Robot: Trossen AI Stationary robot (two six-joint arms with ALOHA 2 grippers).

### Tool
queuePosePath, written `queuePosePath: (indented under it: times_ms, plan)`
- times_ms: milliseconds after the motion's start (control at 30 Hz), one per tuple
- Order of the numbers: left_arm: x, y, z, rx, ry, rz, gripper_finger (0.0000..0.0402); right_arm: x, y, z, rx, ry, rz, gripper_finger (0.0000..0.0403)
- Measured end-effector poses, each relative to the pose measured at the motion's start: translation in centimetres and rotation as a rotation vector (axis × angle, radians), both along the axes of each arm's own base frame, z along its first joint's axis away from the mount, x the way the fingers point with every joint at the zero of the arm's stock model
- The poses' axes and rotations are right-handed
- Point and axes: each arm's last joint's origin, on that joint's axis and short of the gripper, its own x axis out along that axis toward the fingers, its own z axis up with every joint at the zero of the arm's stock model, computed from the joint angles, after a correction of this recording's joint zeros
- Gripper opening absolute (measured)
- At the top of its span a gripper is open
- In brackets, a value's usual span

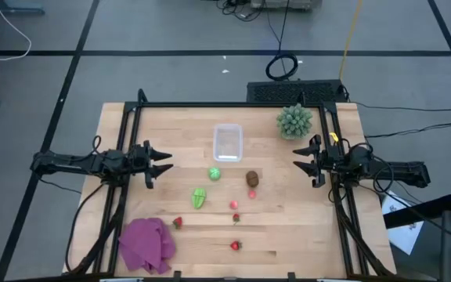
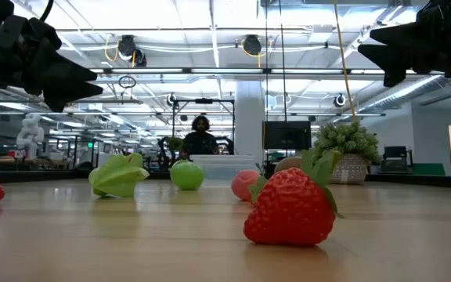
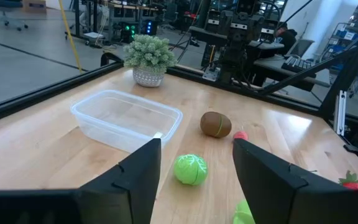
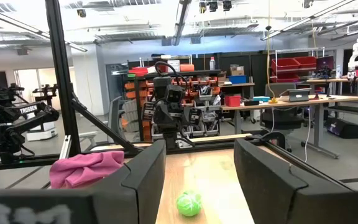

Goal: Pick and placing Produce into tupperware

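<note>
The round green piece (image 1: 214, 174) lies on the table just short of the tupperware (image 1: 227, 142), nearer the left gripper (image 1: 165, 162), whose empty fingers, like the right gripper's (image 1: 297, 164), stand apart.

The tabletop (image 1: 304, 227) is pale wood with a visible plank grain and a soft satin sheen. On it, the tupperware (image 3: 127, 118) is clear, thin plastic, smooth and glossy at the rim. The round green piece (image 3: 190, 169) looks like shiny moulded plastic with ribbed veins; the kiwi (image 3: 215, 124) is matt brown. Up close, the strawberry (image 2: 292, 207) is dimpled and slightly glossy. The purple cloth (image 1: 146, 244) is soft, crumpled fabric. Both end effectors, left (image 3: 194, 174) and right (image 4: 199, 168), show matt black fingers.
</note>
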Motion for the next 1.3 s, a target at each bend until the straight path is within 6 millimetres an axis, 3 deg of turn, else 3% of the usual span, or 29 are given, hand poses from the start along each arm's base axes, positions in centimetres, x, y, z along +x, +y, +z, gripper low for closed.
queuePosePath:
  times_ms: [833,1033,1300]
  plan:
    - [0.00,0.01,0.01,0.000,-0.001,0.003,0.0205,-0.02,0.00,0.08,0.001,-0.009,0.001,0.0181]
    - [0.00,0.01,0.02,0.000,-0.002,0.004,0.0205,-0.08,0.01,0.31,0.140,-0.042,0.034,0.0181]
    - [0.00,0.04,0.05,-0.056,-0.016,0.019,0.0205,-0.10,0.01,0.39,0.144,-0.051,0.038,0.0181]
